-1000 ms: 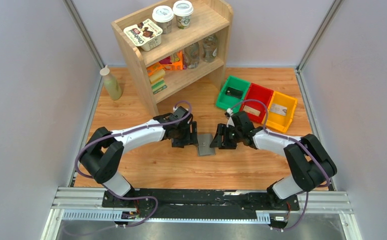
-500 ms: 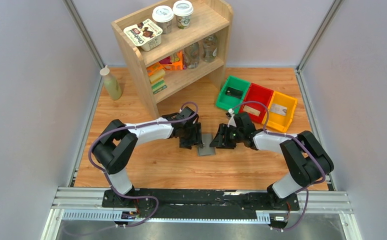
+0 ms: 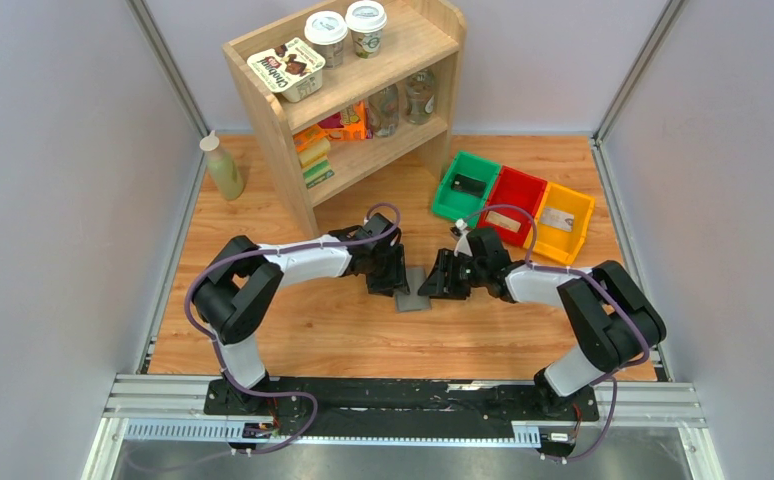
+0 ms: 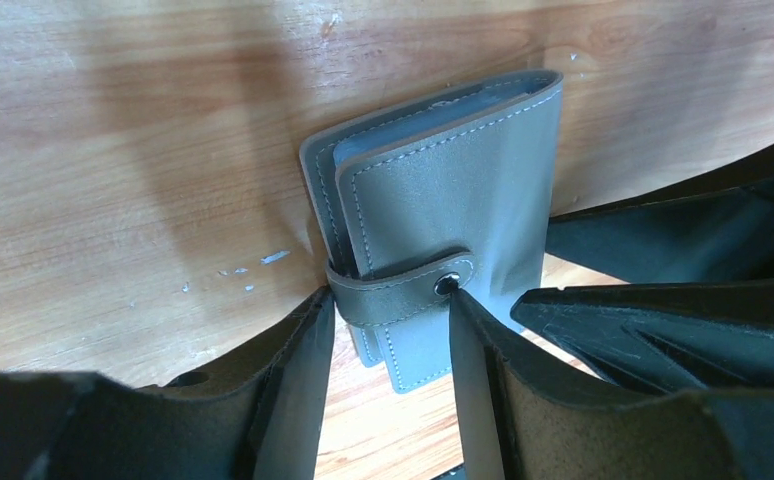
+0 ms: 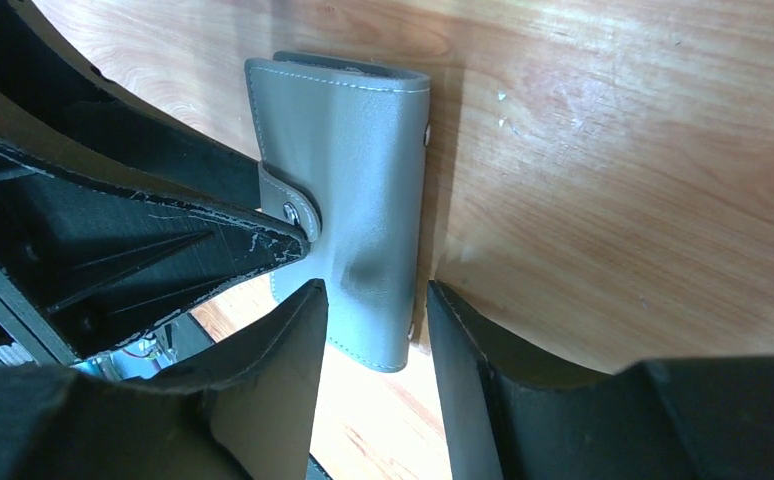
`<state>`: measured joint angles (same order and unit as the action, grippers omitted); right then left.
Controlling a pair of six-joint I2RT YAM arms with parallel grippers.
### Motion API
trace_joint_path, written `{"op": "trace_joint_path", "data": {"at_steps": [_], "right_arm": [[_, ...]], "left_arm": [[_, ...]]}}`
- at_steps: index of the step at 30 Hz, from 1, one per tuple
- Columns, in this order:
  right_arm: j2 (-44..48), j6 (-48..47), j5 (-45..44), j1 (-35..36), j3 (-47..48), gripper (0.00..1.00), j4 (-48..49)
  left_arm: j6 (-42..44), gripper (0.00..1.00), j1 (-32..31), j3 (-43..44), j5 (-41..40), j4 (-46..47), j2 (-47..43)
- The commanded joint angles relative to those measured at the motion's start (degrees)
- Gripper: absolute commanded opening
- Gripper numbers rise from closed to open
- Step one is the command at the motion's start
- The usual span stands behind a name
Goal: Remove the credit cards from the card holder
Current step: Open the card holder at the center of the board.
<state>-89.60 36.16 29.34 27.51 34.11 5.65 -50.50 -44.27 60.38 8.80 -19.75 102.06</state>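
Note:
The card holder is a grey wallet lying closed on the wooden table between my two grippers. Its strap tab is snapped shut. The credit cards are hidden inside; only a pale blue-grey inner edge shows. My left gripper is open at the wallet's left side, its fingertips straddling the tab. My right gripper is open at the right side, its fingers either side of the wallet's lower spine corner. The wallet also shows in the right wrist view.
A wooden shelf with cups, a tub and packets stands at the back. Green, red and yellow bins sit at the back right, each with a small flat item. A pale bottle stands at the back left.
My left gripper has moved right up to the wallet's tab side. My right gripper has stayed in place beside the wallet. The wallet stays closed in the same place.

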Motion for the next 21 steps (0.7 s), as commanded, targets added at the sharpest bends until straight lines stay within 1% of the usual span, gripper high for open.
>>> {"op": "trace_joint_path", "data": {"at_steps": [1,3,5,7,8,9,12,15,21], "right_arm": [[-1.2,0.0,-0.8,1.0,-0.6,0.48,-0.4],[-0.9,0.0,-0.9,1.0,-0.6,0.49,-0.6],[-0.5,-0.6,-1.4,1.1,-0.4,0.50,-1.6],[0.4,-1.4,-2.4,0.9,-0.1,0.51,-3.0],[0.7,-2.0,-2.9,0.9,0.1,0.51,-3.6],[0.8,-2.5,-3.2,0.7,0.3,0.51,-4.1],[0.9,-3.2,-3.2,0.2,0.4,0.51,-4.9],[-0.5,-3.8,-1.2,0.2,0.9,0.51,-4.0],[-4.2,-3.6,3.8,0.3,1.0,0.51,0.8]], "left_arm": [[-0.7,0.52,-0.6,-2.1,0.8,2.2,0.2],[-0.9,0.49,-0.6,-3.9,0.9,2.9,-0.4],[-1.3,0.42,-0.6,-5.5,1.1,3.8,-1.1],[-1.3,0.39,-0.5,-6.9,0.7,4.4,-2.0],[-1.2,0.35,-0.5,-7.3,0.5,4.5,-2.6],[-1.2,0.33,-0.5,-8.0,0.3,4.7,-2.7],[-1.2,0.32,0.0,-9.2,0.5,5.5,-3.8],[-1.1,0.31,0.2,-10.4,1.4,6.8,-4.2],[0.0,0.31,0.5,-10.8,2.7,7.6,-4.5]]}}
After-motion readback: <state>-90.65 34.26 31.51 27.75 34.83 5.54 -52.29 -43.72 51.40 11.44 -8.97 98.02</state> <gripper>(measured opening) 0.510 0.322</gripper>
